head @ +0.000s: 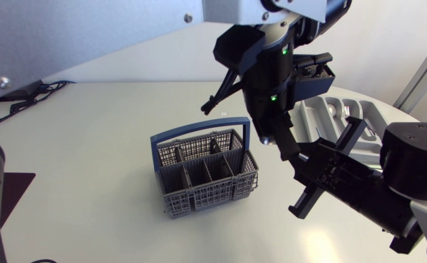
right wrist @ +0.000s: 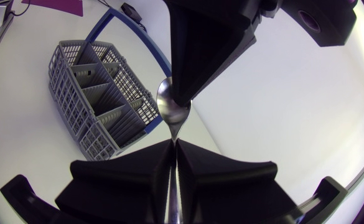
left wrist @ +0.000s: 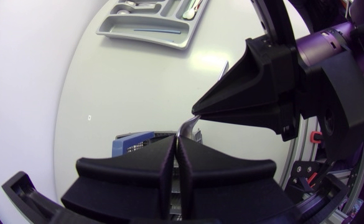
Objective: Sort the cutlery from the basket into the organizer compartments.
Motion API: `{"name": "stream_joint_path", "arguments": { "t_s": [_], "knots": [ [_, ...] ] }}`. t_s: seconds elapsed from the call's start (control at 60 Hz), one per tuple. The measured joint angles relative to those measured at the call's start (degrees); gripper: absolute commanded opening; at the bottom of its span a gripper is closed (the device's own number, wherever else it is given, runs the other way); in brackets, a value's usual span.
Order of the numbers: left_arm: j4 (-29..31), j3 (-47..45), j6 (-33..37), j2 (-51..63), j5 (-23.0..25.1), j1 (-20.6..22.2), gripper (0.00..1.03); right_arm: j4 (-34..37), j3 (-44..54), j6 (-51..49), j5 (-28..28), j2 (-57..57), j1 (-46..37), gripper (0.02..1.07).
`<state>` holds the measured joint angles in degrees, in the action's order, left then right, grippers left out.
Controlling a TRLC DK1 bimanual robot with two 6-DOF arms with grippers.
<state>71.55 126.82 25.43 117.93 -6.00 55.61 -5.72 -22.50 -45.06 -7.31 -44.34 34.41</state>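
Right wrist view: right gripper (right wrist: 175,145) pinches the spoon (right wrist: 171,112) handle, left gripper (right wrist: 183,94) clamps its half-covered bowl. Head view: organizer (head: 317,115) partly hidden.

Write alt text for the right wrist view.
The right gripper is shut on a spoon by its handle, while the left gripper meets the spoon's bowl from ahead. Beside them, the grey cutlery basket stands on the white table.
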Motion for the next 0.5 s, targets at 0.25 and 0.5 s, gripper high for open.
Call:
{"name": "stream_joint_path", "arguments": {
  "t_s": [0.25, 0.5],
  "knots": [
    [0.2, 0.13, 0.02, 0.0, 0.02, 0.0, 0.55, 0.35, 0.09, 0.0, -0.02, -0.04, 0.0, 0.08],
    [-1.62, 0.57, -0.39, -1.29, 0.02, -1.9, 1.0, 6.62, 0.13, 0.02, 6.99, 2.86, -6.6, 0.08]
  ]
}}
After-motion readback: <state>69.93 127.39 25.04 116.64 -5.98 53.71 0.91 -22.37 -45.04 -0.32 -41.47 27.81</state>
